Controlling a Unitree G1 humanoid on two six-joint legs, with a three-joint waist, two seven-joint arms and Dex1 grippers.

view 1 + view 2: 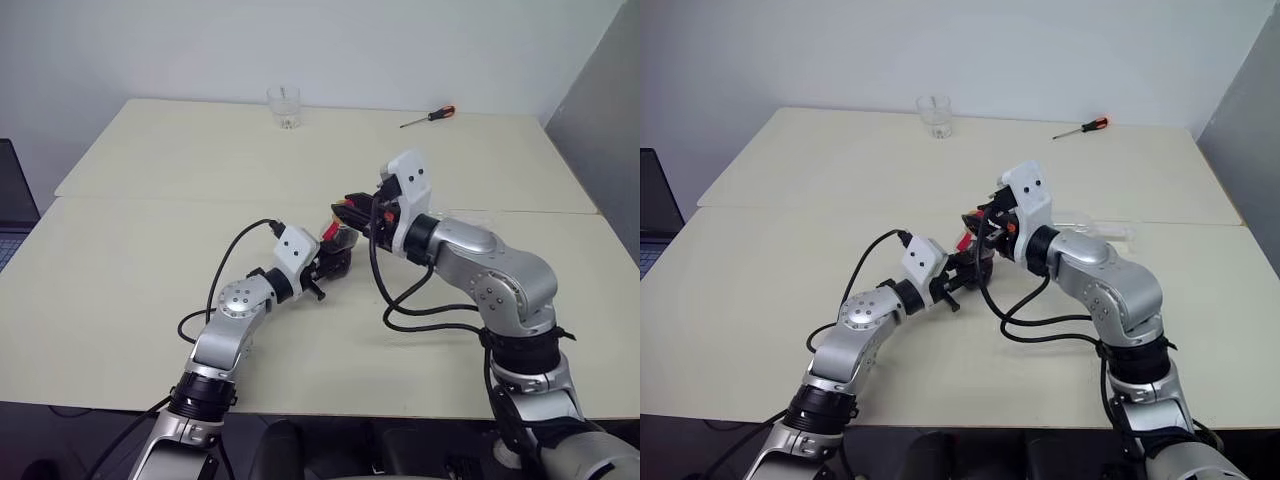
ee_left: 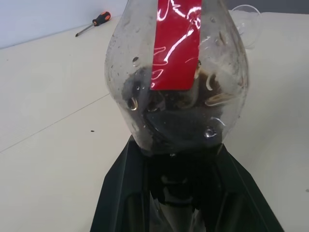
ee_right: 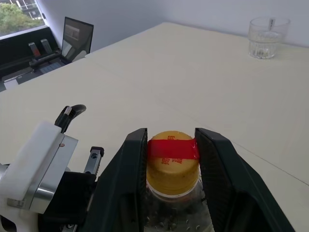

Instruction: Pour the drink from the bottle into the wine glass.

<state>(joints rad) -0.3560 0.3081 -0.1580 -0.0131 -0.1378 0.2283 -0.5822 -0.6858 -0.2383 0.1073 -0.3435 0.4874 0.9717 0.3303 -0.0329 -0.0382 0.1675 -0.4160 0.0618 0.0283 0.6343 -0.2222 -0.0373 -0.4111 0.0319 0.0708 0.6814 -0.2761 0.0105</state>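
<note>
clear plastic bottle (image 2: 176, 82) standing upright near the middle of the pale table (image 1: 150, 260), bulbous body pinched low down by the left gripper (image 1: 335, 262), fingers pressing in from both sides, clamped tight on it. dark, nearly black drink (image 2: 178, 121) sitting in the lower part of the bottle, droplets clinging to the inner wall above it, red label strip running down the front. right gripper (image 3: 171, 159) reaching in level from the other side, higher up, black fingers (image 3: 128, 169) closing on either side of the yellow-and-red cap (image 3: 172, 162), touching it on both flanks, gripping the cap. cap sitting on the neck, not off yet. wine glass (image 2: 246, 24) showing partly in the left wrist view as a clear rounded bowl beyond the bottle; standing on the table behind the right forearm, hard to make out in the head views. short clear tumbler (image 1: 284, 107) resting near the far edge of the table, well apart from the bottle. orange-handled screwdriver (image 1: 430, 116) lying flat further along the same far side. dark laptop (image 3: 77, 34) sitting open off the table's edge in the right wrist view.
</note>
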